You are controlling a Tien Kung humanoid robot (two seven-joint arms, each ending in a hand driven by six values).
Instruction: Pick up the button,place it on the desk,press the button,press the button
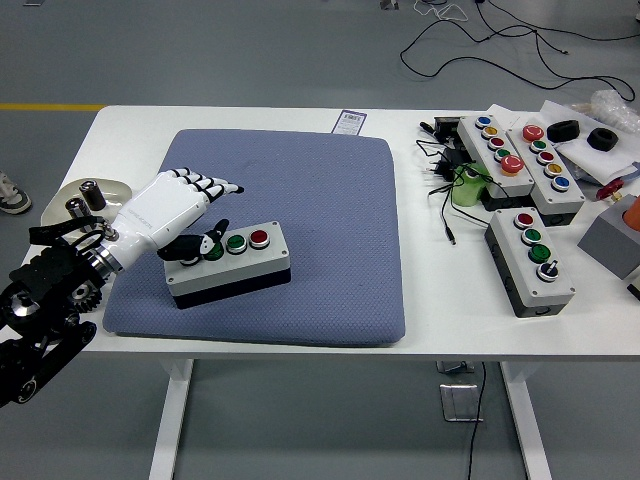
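**Q:** Item one: task status?

**A:** I log the button box [228,263] as set down. It lies flat on the blue-grey pad [300,200] near the pad's front left, lid up, nothing gripping it. So I judge pick-up and placement done, noting that it sits on the pad rather than on the bare white table [440,300]. The box carries four caps in a row; I can read green, green and red, while the leftmost cap is hidden under the thumb.

**Q:** Item two: presses?

**A:** I cannot confirm any from this view. No cap looks visibly sunk. I'd judge the presses as the part in hand or still outstanding.

**Q:** Item three: the working hand?

**A:** Left hand [170,215], white shell, black arm coming in from the lower left. It hovers over the box's left end, palm angled down. Four fingers [212,186] are extended forward and splayed, clear above the box and holding nothing. The thumb [200,245] points down and across at the left end of the button row, touching or just above it; I cannot tell which.

**Q:** Item four: the other arm?

**A:** Not in view.

**Q:** Item five: sundries?

**A:** Three more button boxes [530,260] at the right, well apart from the pad, beside a tangle of black cables [440,175].
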